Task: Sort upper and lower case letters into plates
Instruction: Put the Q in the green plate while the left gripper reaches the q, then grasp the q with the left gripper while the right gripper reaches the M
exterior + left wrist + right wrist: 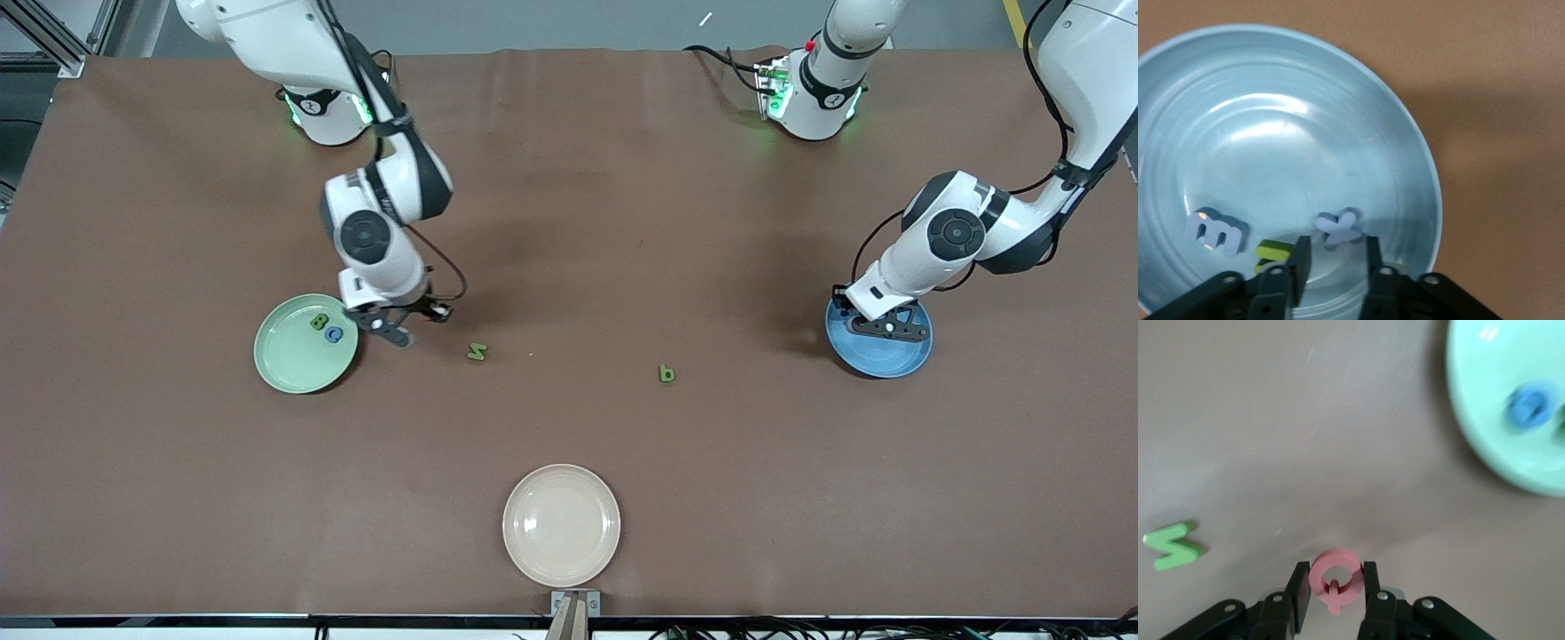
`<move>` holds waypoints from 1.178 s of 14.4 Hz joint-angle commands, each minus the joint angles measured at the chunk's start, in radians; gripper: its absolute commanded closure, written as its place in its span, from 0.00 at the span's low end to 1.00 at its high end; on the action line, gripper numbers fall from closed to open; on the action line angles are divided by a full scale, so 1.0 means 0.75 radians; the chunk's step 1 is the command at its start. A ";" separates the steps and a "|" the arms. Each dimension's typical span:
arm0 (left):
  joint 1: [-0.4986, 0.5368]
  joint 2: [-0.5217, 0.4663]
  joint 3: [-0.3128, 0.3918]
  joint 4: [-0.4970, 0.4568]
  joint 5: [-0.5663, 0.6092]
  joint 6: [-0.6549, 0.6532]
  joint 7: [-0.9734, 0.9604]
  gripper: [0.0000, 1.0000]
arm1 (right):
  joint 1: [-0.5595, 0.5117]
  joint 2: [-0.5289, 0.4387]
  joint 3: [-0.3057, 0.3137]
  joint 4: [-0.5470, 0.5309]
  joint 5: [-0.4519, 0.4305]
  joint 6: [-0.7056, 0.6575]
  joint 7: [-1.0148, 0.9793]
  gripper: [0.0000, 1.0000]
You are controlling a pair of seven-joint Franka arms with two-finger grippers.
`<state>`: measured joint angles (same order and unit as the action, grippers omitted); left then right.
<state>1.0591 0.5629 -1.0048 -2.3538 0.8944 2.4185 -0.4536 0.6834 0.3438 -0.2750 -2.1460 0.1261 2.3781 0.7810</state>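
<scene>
The right gripper's (402, 327) fingers (1302, 593) are clamped on a pink Q (1335, 579), while the left gripper's (889, 325) fingers (1300, 261) stand a little apart with nothing between them.

Front view: the right gripper hangs over the brown desk (569, 222) just beside the pale green plate (289, 360), which lies toward the right arm's end and holds a green letter (317, 322) and a blue letter (333, 335) touching each other. The left gripper hangs over the blue plate (880, 357) at the left arm's end. Between the two plates a green N (477, 352) and a green b-shaped letter (667, 374) lie on the desk, well apart. A cream-beige plate (561, 524) sits nearer the camera than all of these.

Left wrist view: inside the blue plate (1285, 133) lie a pale blue m (1215, 231), a pale blue x (1339, 227) and a green letter (1273, 255) partly hidden by one finger.

Right wrist view: the pink Q sits upright between the fingers, above bare desk. The green N (1173, 546) lies flat nearby, and the pale green plate (1485, 407) shows its rim with the blue letter (1530, 407) blurred inside.
</scene>
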 commanded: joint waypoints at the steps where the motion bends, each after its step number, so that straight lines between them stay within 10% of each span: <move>1: 0.024 -0.041 -0.055 0.011 0.014 0.013 -0.001 0.01 | -0.068 -0.092 -0.097 -0.029 -0.009 -0.082 -0.281 0.98; 10: -0.250 0.010 -0.235 0.244 -0.209 -0.148 -0.360 0.01 | -0.490 -0.005 -0.120 -0.014 0.010 -0.009 -0.943 0.98; 17: -0.935 0.194 0.118 0.571 -0.213 -0.169 -0.904 0.01 | -0.478 0.106 -0.102 -0.010 0.065 0.028 -0.943 0.97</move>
<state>0.4632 0.6382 -0.9746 -2.0238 0.7440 2.3167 -1.0624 0.3212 0.4181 -0.3546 -2.1544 0.1453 2.3928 0.0750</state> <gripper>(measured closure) 0.004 0.634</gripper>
